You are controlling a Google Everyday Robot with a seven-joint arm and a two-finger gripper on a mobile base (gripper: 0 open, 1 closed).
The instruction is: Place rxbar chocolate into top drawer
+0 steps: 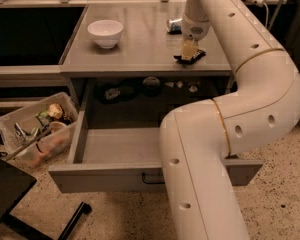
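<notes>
The rxbar chocolate point(198, 55) shows as a small, flat, dark wrapper lying on the grey table point(140, 49), close to the table's front edge and towards its right side, directly above the drawer opening. Any lettering on it is too small to read. The gripper point(189, 51) points straight down onto the middle of the bar and touches it from above; whether it is clamped on the wrapper or merely resting there, I cannot tell. The white arm point(250, 89) rises from the lower foreground, bends sharply at the right, and reaches back over the table to the bar. Below, the top drawer point(115, 178) stands pulled out, the arm crossing part of its front. A white bowl point(105, 32) sits at the table's left, and a soda can point(173, 25) lies just behind the gripper.
</notes>
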